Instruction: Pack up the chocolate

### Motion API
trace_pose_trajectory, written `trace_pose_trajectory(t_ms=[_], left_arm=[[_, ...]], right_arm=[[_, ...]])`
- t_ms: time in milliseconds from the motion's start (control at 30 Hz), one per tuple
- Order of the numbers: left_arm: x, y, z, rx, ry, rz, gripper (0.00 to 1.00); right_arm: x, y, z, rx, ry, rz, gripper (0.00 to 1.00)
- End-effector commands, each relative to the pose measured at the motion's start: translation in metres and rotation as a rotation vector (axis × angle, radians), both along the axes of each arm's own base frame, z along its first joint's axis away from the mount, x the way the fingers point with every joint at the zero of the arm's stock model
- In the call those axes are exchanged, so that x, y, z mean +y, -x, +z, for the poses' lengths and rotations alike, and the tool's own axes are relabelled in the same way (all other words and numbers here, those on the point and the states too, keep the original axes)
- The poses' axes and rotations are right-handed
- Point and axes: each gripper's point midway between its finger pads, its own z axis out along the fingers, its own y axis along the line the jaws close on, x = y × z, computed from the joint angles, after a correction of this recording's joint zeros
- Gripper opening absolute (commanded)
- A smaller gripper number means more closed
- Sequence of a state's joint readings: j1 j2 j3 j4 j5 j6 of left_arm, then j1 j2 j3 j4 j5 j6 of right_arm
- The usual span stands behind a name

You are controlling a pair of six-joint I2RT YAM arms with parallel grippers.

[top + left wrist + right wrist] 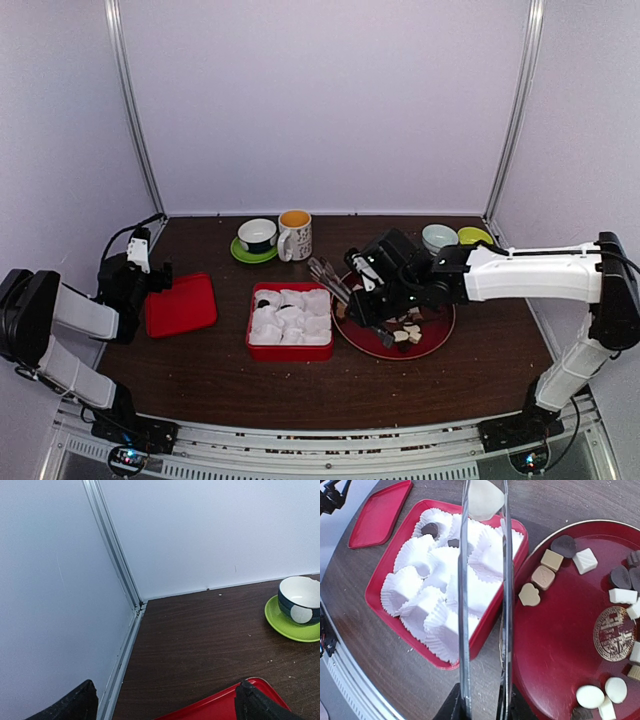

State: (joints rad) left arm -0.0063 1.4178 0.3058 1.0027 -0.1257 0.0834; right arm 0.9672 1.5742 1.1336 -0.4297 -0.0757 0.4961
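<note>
Tongs (464,605) clamped in right hand (482,707) reach over red box (412,634), pinching white chocolate (484,500).

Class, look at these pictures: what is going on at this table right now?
The right gripper holds long metal tongs, which pinch a cream-white chocolate piece over the far edge of the red box of white paper cups. Two dark chocolate pieces sit in cups; more chocolates lie on the round red plate. The left gripper hangs open by the flat red lid, holding nothing.
</note>
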Motion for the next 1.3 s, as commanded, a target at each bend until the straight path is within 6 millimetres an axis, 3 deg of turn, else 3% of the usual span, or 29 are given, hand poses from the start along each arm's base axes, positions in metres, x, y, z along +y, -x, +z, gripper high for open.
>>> trace_pose_trajectory(t_ms=[0,133,800,1267], left_arm=[[0.000,-0.001,0.012,-0.056,0.005,-0.006,0.98],[0.000,-0.001,0.012,-0.057,0.005,-0.006,0.98],[0.000,-0.001,0.012,-0.057,0.005,-0.006,0.98],[0.000,-0.001,0.012,-0.056,0.005,-0.006,0.98]], right_arm=[[0.012,-0.018,0.003,-0.050,0.038,-0.045,0.24],[0.020,-0.020,-0.006,-0.045,0.072,-0.040,0.24],[0.008,-0.006,-0.027,-0.037,0.199,-0.033,0.30],[0.005,-0.008,-0.016,-0.061,0.190,-0.062,0.36]])
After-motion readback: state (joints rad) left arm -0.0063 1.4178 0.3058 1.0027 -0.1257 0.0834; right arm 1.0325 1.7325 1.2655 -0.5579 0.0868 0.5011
